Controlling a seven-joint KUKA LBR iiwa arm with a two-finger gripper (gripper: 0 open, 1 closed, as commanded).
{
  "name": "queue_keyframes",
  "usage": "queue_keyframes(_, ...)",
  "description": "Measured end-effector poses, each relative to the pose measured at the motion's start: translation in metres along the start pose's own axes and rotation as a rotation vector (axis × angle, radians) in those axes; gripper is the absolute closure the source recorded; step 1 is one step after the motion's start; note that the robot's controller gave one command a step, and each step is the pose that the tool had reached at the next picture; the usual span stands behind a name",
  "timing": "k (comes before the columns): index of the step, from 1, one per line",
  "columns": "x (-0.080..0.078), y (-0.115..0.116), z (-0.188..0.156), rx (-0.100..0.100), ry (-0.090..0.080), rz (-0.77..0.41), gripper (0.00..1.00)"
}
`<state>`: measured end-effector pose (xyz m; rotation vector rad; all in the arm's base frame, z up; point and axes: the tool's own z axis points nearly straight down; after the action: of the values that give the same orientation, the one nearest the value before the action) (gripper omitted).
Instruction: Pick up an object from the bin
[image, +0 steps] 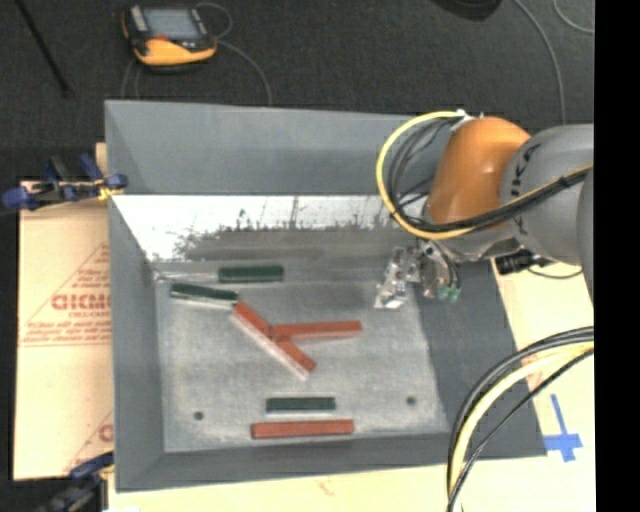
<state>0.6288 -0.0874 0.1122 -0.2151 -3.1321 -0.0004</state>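
My gripper (392, 287) hangs over the right part of the bin floor, near the back. Its metal fingers point down and left, with nothing visible between them. The nearest thing is a red-brown stick (316, 328) lying flat to the lower left of the fingers. That stick meets a second red-brown stick (270, 338), which lies aslant and has a pale underside. A dark green stick (250, 272) lies further left, near the back wall.
Another dark green stick (203, 293) lies at the left. Near the front wall lie a dark green stick (300, 404) and a red-brown stick (302, 429), side by side. The arm with its orange cover and yellow cables fills the upper right.
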Motion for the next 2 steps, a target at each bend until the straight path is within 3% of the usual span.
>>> queue_keyframes(1,-0.005,-0.005,-0.027,0.001,-0.007,0.004,0.00)
queue_keyframes(2,-0.007,-0.007,-0.015,0.001,-0.006,0.006,0.00)
